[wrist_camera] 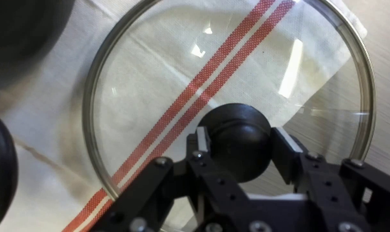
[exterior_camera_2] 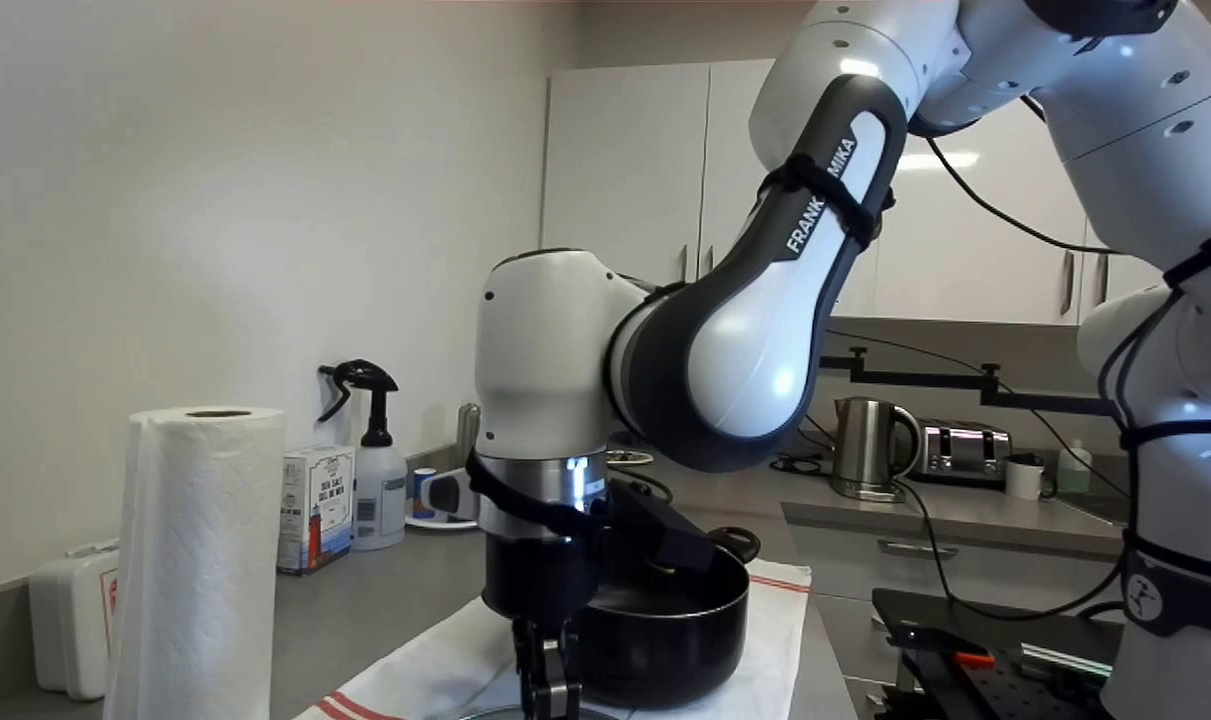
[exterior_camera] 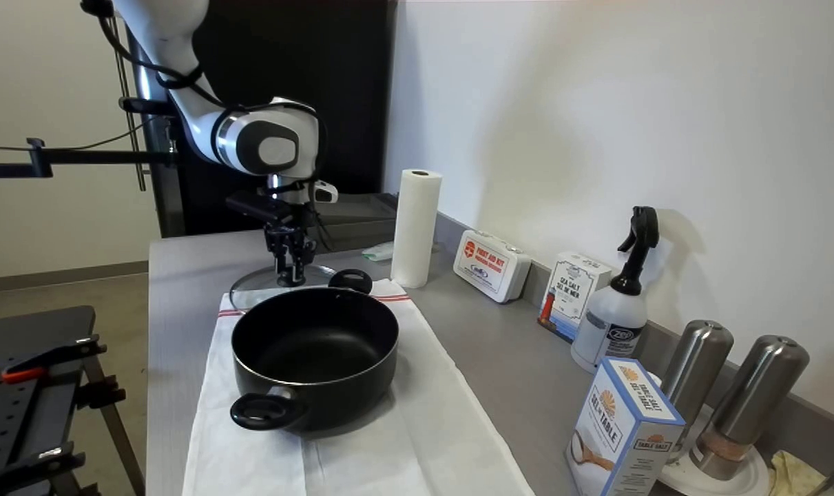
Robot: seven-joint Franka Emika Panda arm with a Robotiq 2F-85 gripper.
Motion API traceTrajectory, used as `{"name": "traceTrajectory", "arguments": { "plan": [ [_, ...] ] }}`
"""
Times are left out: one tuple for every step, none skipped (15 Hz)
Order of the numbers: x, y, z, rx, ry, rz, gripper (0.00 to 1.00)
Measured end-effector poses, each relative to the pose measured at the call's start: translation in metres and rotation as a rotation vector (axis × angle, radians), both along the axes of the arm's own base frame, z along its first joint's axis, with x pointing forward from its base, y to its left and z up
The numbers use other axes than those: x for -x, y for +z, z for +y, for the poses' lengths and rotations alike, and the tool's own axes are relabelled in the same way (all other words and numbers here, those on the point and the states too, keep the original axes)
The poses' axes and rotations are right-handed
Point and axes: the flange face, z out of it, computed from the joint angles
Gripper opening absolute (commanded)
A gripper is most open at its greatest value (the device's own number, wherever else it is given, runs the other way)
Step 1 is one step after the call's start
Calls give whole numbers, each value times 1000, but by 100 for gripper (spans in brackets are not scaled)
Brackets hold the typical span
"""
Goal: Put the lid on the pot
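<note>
The black pot stands open on a white towel in both exterior views, its two side handles showing in only one of them. Part of it fills the upper left corner of the wrist view. The see-through lid is behind the pot, over the towel's striped end; its metal rim fills much of the wrist view. My gripper points down at the lid's black knob. Both fingers touch the knob, one on each side. I cannot tell whether the lid is raised. Only a sliver of lid rim shows at an exterior view's bottom edge.
The towel lies on the grey counter. A paper towel roll stands close to the lid. A first aid kit, salt boxes, a spray bottle and steel canisters line the wall.
</note>
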Motion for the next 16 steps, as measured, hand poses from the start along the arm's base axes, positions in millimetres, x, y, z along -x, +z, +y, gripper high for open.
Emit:
{"name": "traceTrajectory", "arguments": {
  "plan": [
    [3, 5, 3, -3, 6, -5, 25],
    [7, 11, 6, -5, 14, -9, 25],
    [11, 17, 9, -8, 21, -14, 25],
    [16, 24, 12, -10, 28, -19, 25],
    [21, 31, 14, -13, 35, -24, 25],
    [27, 39, 17, -17, 41, -29, 25],
    [33, 46, 19, -21, 46, -33, 25],
    [40, 53, 21, -27, 53, -37, 25],
    [46, 61, 22, -31, 60, -42, 25],
    [52, 68, 23, -35, 64, -48, 25],
    [58, 75, 23, -39, 66, -53, 25],
    [63, 82, 22, -41, 65, -60, 25],
    [67, 89, 20, -41, 62, -69, 25],
    [70, 95, 18, -42, 58, -77, 25],
    [74, 101, 15, -42, 52, -85, 25],
    [76, 107, 12, -41, 47, -94, 25]
  ]
}}
